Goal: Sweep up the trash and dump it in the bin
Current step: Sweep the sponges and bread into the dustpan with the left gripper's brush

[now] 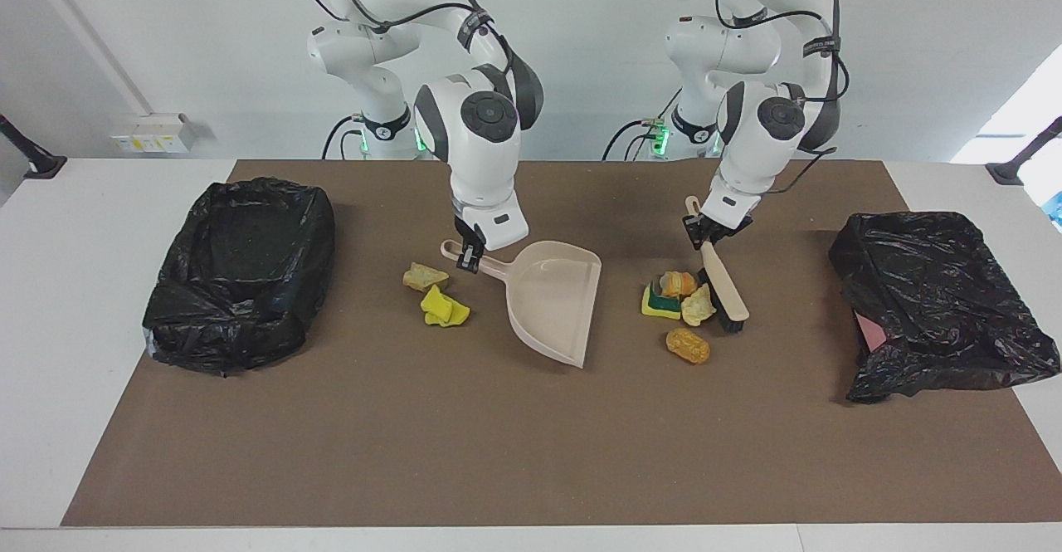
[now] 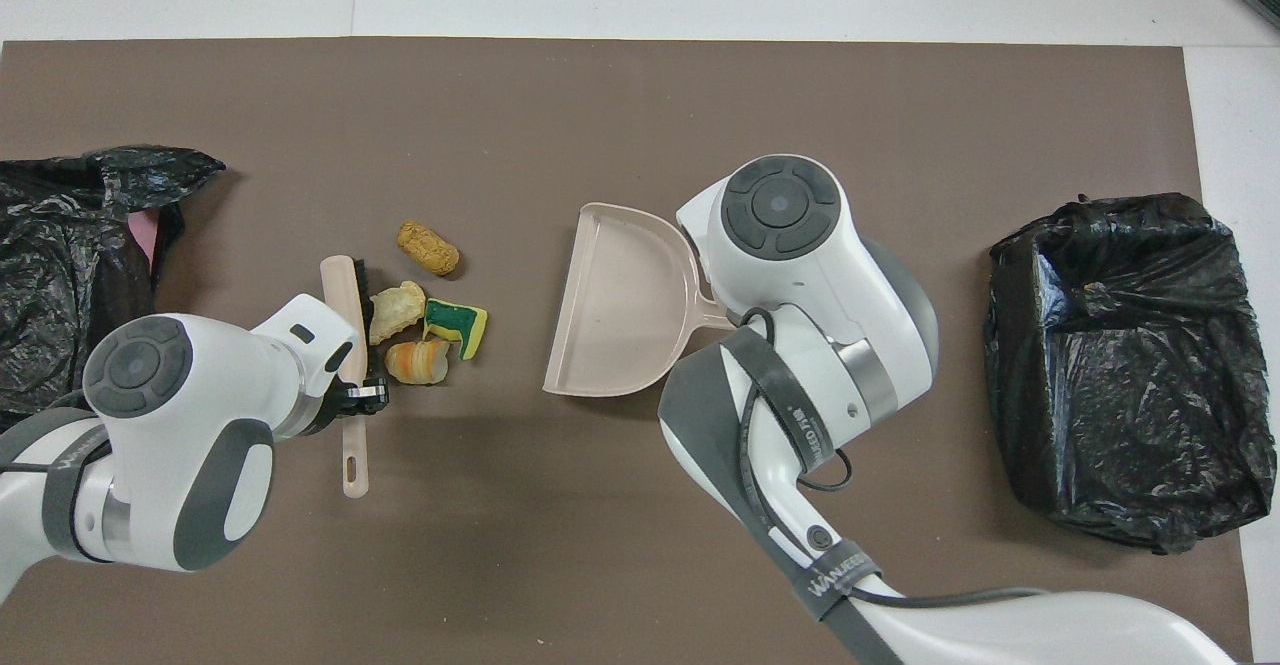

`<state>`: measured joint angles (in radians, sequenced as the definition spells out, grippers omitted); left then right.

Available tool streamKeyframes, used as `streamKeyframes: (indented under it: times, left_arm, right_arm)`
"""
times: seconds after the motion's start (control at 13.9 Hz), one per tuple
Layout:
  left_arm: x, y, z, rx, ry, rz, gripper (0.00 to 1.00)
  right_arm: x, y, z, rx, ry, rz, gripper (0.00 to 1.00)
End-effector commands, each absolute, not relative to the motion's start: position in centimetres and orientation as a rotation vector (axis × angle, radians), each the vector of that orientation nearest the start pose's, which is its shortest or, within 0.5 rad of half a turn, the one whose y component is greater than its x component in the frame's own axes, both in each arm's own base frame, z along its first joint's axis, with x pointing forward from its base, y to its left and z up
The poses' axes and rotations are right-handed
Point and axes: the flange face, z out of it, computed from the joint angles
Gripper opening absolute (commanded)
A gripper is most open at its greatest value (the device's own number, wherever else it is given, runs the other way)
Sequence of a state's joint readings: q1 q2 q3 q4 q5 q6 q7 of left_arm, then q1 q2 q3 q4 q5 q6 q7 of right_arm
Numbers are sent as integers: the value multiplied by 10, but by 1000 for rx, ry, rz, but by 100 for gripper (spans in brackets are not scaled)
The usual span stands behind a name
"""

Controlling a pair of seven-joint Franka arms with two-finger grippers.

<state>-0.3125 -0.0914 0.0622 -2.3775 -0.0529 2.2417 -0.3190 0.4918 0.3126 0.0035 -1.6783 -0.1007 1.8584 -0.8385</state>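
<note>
Facing view
Right gripper (image 1: 470, 255): upper centre of frame, pinching the dustpan (image 1: 554, 299) by its handle.
Left gripper (image 1: 705, 232): upper right of centre, pinching the brush (image 1: 723, 286) handle; bristles touch the trash (image 1: 674, 299).
Trash: four bits beside the brush, the lowest a little apart; more bits (image 1: 436, 295) left of the dustpan.
Open room: bare brown mat (image 1: 531, 452) across the lower frame.
Edges: black-lined bin (image 1: 241, 270) at left edge, crumpled black bag (image 1: 937, 303) at right.

Overhead view
Dustpan (image 2: 625, 310): centre, mouth facing left toward the trash (image 2: 430, 330).
Brush (image 2: 348, 345): left of the trash.
In the way: the right arm's wrist hides the other bits.
</note>
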Motion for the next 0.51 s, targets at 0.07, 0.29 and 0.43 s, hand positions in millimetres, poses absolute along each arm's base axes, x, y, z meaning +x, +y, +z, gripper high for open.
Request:
streamKeyframes:
  times: [0.07, 0.29, 0.43]
  left_arm:
    - [484, -106, 359, -3180, -202, 90, 0]
    - [486, -81, 356, -3191, -34, 94, 0]
    - [486, -77, 352, -3189, -32, 105, 0]
  right_arm:
    - [523, 335, 384, -2397, -2059, 252, 0]
    - [506, 356, 373, -2403, -1966, 214, 0]
    - [497, 362, 370, -2478, -1865, 230, 0]
